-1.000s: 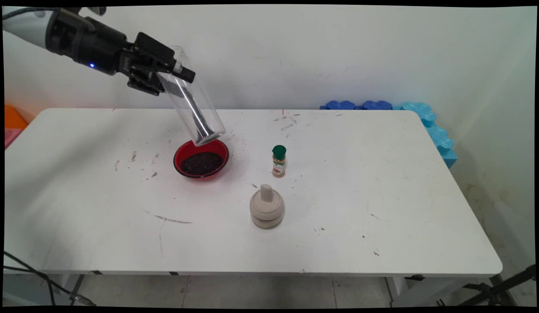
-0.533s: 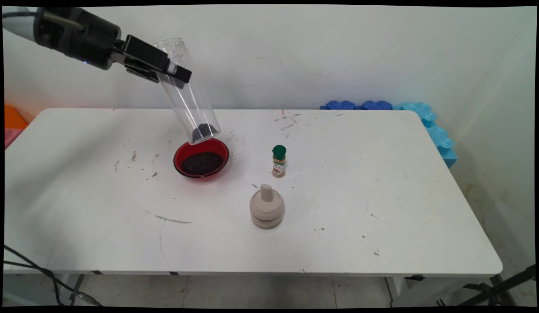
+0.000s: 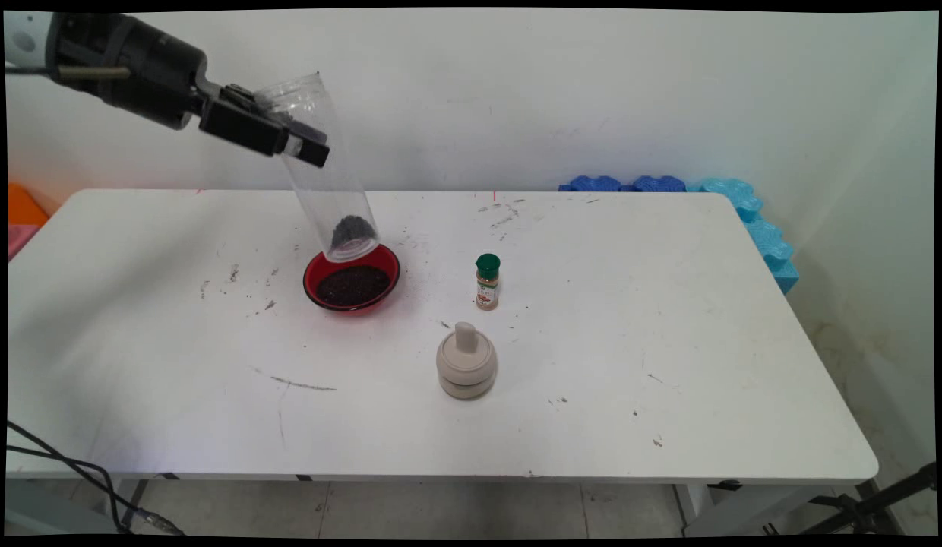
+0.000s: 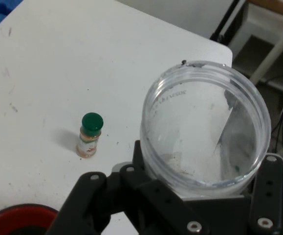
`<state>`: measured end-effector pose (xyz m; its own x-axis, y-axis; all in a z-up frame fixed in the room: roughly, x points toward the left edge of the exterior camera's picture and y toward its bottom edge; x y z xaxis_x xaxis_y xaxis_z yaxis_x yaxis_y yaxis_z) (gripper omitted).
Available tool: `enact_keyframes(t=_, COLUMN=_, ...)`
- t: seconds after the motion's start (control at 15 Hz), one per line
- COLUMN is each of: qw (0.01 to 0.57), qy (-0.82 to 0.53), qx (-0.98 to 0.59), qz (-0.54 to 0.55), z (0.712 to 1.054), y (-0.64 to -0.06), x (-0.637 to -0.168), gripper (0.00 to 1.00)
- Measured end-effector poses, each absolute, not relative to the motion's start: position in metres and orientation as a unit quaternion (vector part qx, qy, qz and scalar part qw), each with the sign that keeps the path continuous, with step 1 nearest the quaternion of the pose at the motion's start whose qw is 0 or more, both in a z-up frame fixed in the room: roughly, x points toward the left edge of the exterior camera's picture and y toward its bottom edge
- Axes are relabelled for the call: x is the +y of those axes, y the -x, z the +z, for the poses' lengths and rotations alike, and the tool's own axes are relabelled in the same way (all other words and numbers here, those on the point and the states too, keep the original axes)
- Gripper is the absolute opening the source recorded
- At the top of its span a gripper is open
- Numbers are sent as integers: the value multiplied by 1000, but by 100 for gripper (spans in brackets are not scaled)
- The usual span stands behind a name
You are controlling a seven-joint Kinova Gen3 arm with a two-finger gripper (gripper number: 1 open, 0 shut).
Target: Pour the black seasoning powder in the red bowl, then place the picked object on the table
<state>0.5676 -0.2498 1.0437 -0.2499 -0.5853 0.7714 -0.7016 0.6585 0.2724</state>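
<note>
My gripper [image 3: 308, 148] is shut on a clear plastic jar [image 3: 330, 197], gripping it near its open mouth high above the table's left-centre. The jar hangs steeply tilted, mouth up and to the left, its base just over the far rim of a red bowl [image 3: 311, 273]. A small heap of dark grains [image 3: 351, 228] lies in the jar's base, and more dark grains [image 3: 353, 285] fill the bowl. In the hand view the jar's round open rim [image 4: 207, 129] rises above the gripper [image 4: 200, 193], and the red bowl [image 4: 19, 218] shows at the bottom left corner.
A small spice bottle with a green cap [image 3: 487, 282] [image 4: 89, 134] stands right of the bowl. A beige lidded pot [image 3: 466, 362] sits nearer the front. Blue foam pieces [image 3: 744, 213] line the far right corner. Dark specks dot the white table [image 3: 668, 342].
The jar has swung from lying aslant to steeper, mouth upward. The grains inside slid from a streak along its wall down into its base. The hand drew slightly left.
</note>
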Motion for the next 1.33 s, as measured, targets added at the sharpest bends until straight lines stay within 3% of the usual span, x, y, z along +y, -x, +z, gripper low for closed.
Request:
enact_keyframes(t=0.87, qw=417, qy=-297, qx=-850, qz=122, z=1019, y=-552, x=-236, gripper=0)
enact_keyframes(t=1.33, qw=403, qy=-287, qx=-859, qz=129, z=974, y=-542, x=-230, gripper=0)
